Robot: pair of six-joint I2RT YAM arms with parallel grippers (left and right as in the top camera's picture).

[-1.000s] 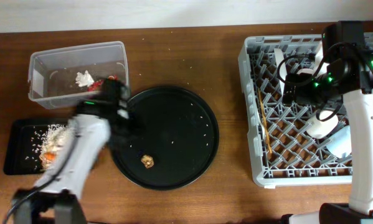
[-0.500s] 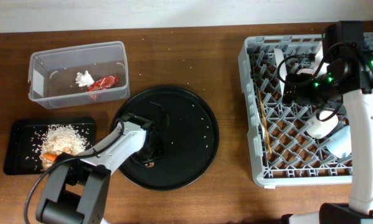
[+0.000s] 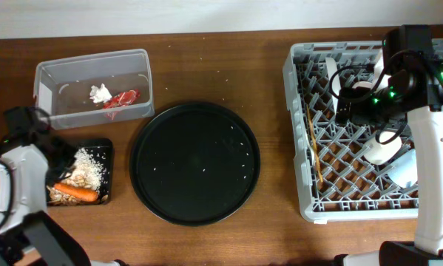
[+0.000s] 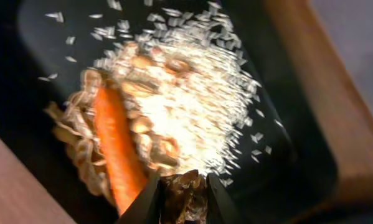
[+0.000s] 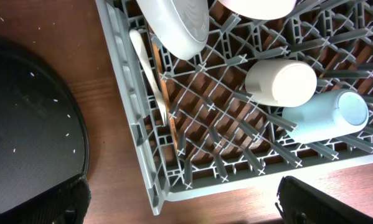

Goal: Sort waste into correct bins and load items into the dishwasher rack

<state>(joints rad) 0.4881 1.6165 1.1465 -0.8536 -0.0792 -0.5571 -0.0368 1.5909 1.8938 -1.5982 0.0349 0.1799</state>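
Observation:
My left gripper (image 4: pixel 181 185) is shut on the small brown food lump (image 4: pixel 182 198) and hangs just above the shallow black tray (image 4: pixel 298 149). Beige scraps (image 4: pixel 186 93) and an orange carrot (image 4: pixel 118 149) lie in that tray. The clear tub (image 3: pixel 143 70) holds a white tissue (image 3: pixel 98 93) and a red wrapper (image 3: pixel 123 98). Over the grey dishwasher rack (image 5: pixel 127 106) my right gripper (image 5: pixel 183 205) stands open with nothing in it. In the rack lie a white cup (image 5: pixel 281 82), a light blue cup (image 5: pixel 326 117), a fork (image 5: pixel 150 68) and a chopstick (image 3: pixel 315 148).
A large round black tray (image 3: pixel 195 162) with a few stray grains sits between the bins and the rack. A pale dish (image 5: pixel 177 22) leans at the rack's far side. My right arm (image 3: pixel 428 133) reaches over the rack from the right.
My left gripper closed on the brown lump on the round tray and carried it left over the shallow black tray. The right arm has not moved.

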